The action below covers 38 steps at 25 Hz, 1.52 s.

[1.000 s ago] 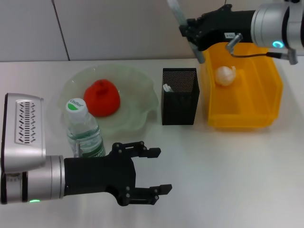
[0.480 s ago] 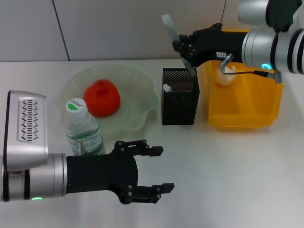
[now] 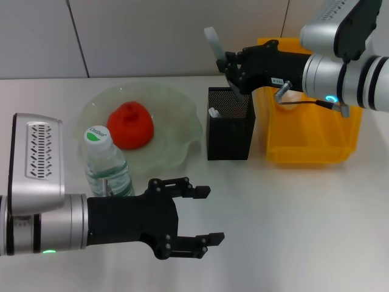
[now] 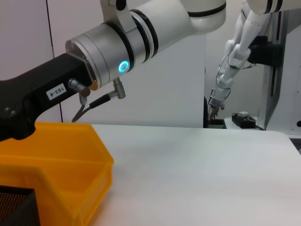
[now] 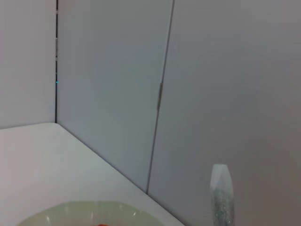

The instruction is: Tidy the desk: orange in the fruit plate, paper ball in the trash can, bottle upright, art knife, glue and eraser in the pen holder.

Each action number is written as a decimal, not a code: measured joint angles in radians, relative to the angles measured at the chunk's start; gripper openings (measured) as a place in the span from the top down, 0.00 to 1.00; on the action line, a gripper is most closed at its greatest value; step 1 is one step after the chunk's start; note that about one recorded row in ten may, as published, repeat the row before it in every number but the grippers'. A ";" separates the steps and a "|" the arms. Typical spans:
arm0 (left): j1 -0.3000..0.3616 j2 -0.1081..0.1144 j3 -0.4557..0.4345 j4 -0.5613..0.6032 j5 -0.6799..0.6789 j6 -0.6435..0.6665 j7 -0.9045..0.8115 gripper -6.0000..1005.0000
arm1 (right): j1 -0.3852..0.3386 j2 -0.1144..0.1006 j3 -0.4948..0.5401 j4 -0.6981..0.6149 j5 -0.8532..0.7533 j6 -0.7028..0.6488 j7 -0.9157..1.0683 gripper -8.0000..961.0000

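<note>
Glue (image 5: pixel 220 197) tip, head and right wrist

Black mesh pen holder (image 3: pixel 230 123), yellow trash can (image 3: pixel 313 131), red-orange orange (image 3: pixel 130 125).

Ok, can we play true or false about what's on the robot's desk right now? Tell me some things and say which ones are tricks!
1. The orange sits in the fruit plate. True.
2. The bottle is lying on its side. False: it stands upright, cap on top, next to the plate.
3. The right gripper is holding a long thin glue stick above the pen holder. True.
4. The left gripper is squeezing the bottle. False: its fingers are open and empty, low over the table in front of the bottle.
5. The trash can is blue. False: it is a yellow bin, standing beside the black mesh pen holder.
</note>
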 joint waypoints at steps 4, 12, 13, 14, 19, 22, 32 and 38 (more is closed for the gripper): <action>0.000 0.000 0.000 -0.007 0.001 -0.002 0.002 0.21 | 0.003 -0.001 0.001 -0.023 0.034 0.007 -0.030 0.85; -0.001 0.000 0.000 -0.014 0.002 -0.004 0.004 0.21 | -0.001 -0.001 -0.003 -0.042 0.042 0.007 -0.037 0.85; -0.001 0.000 0.000 -0.014 0.002 -0.004 0.004 0.21 | -0.002 -0.001 -0.005 -0.044 0.043 0.007 -0.038 0.85; -0.002 0.000 0.000 -0.015 0.002 -0.004 0.004 0.21 | -0.001 -0.001 -0.006 -0.048 0.042 0.007 -0.038 0.85; -0.003 0.000 0.000 -0.016 0.002 -0.001 0.004 0.21 | 0.005 -0.002 -0.007 -0.066 0.036 0.007 -0.038 0.85; -0.003 0.000 0.000 -0.017 0.002 0.001 0.005 0.21 | 0.006 -0.002 -0.008 -0.065 0.034 0.007 -0.038 0.85; -0.002 0.000 0.000 -0.021 0.002 0.003 0.005 0.21 | 0.001 -0.002 -0.009 -0.062 0.033 0.005 -0.039 0.68; 0.003 0.000 0.000 -0.020 0.002 0.005 0.005 0.21 | -0.022 -0.001 0.001 -0.026 0.052 -0.025 -0.040 0.40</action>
